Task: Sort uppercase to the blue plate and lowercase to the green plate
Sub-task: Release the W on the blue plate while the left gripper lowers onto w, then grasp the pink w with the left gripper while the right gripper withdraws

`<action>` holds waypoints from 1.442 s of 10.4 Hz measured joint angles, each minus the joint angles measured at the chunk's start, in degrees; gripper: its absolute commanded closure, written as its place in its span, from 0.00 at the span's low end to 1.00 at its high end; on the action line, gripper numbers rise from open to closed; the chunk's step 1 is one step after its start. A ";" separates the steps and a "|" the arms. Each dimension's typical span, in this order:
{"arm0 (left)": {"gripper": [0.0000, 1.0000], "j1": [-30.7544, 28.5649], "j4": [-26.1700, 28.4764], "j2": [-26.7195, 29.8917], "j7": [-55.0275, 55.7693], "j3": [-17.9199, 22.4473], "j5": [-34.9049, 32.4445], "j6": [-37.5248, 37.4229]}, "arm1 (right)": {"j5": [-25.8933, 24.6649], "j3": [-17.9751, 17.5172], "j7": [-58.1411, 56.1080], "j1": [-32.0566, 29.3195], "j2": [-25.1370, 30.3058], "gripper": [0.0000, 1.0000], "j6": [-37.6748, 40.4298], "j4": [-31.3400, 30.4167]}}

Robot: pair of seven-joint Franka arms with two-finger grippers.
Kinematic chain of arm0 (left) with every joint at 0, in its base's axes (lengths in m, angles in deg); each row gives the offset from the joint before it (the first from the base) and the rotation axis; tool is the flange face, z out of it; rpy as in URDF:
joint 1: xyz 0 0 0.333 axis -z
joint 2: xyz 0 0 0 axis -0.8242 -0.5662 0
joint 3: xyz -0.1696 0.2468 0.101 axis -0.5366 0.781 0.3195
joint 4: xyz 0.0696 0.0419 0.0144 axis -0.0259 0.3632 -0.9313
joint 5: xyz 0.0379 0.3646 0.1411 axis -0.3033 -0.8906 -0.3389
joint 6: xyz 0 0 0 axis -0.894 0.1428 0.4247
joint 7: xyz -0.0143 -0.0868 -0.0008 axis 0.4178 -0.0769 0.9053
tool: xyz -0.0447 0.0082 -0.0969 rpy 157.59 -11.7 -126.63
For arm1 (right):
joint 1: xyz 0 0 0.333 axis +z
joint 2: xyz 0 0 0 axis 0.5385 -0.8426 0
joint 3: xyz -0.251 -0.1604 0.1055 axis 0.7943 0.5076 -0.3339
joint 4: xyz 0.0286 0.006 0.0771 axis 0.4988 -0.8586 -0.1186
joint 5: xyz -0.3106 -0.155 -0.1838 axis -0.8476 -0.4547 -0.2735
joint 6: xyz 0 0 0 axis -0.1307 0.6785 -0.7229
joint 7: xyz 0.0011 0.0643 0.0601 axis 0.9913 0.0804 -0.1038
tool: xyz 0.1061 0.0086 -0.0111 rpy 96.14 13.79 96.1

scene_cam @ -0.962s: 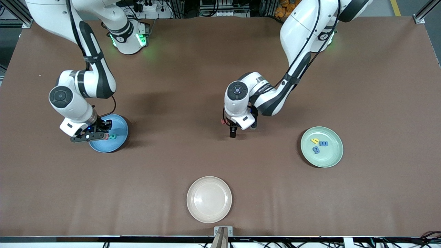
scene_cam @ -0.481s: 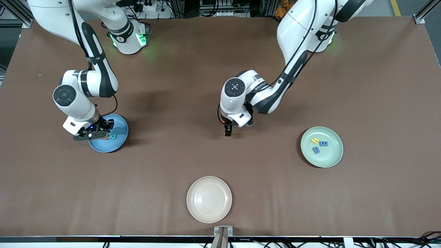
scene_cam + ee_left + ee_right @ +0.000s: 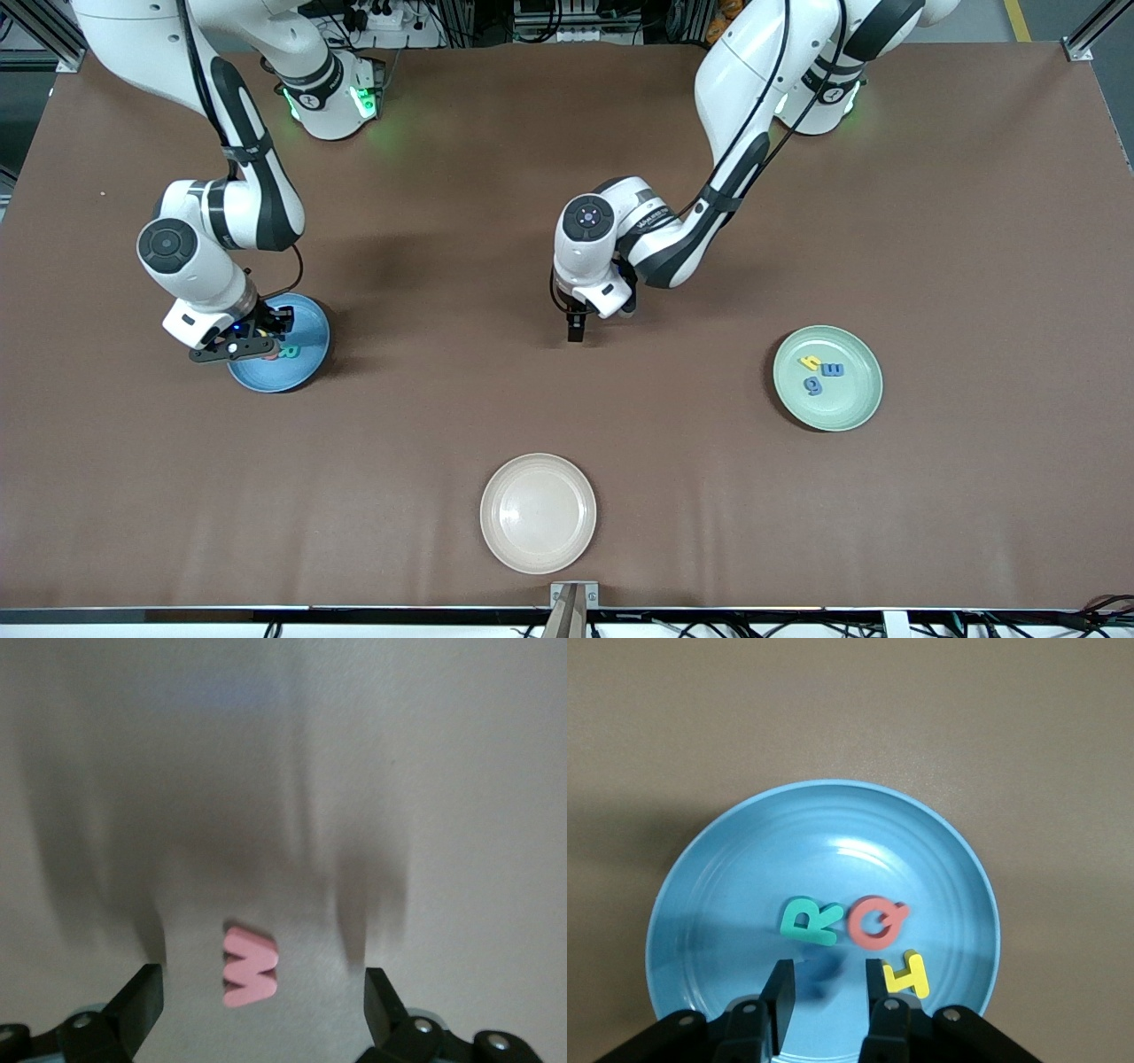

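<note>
Black fingers [image 3: 142,1001] of the left gripper [image 3: 574,333] stand released and wide, low over the bare brown table [image 3: 567,142] near the middle of the front frame. In the left wrist view I see the pink w [image 3: 250,967] lying flat on the cloth between them, clear of both pads. The right gripper [image 3: 830,973] hangs low over the blue plate [image 3: 312,330], which sits at mid-height of the front frame toward the right arm's end. Its fingers [image 3: 780,997] are a little apart. Between them I see a blurred blue shape [image 3: 819,973] that does not fill the gap; I cannot tell whether it touches either pad, and I cannot read the letter. On that plate lie the green R [image 3: 806,921] and the red Q [image 3: 875,921] side by side, touching, with the yellow H [image 3: 905,974] just beside the Q, close to one fingertip. The green plate [image 3: 850,409] sits toward the left arm's end, slightly lower in the front frame, and carries the yellow y [image 3: 809,361], blue m [image 3: 833,369] and blue g [image 3: 812,385] in a tight cluster. A cream plate [image 3: 538,514] rests at the lower middle of the frame, well apart from both arms.
</note>
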 measured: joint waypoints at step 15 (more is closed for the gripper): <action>1.00 1.95 -0.90 -0.34 -0.01 2.48 -0.42 -0.01 | 6.70 -15.20 0.92 -16.71 9.66 0.34 28.48 19.39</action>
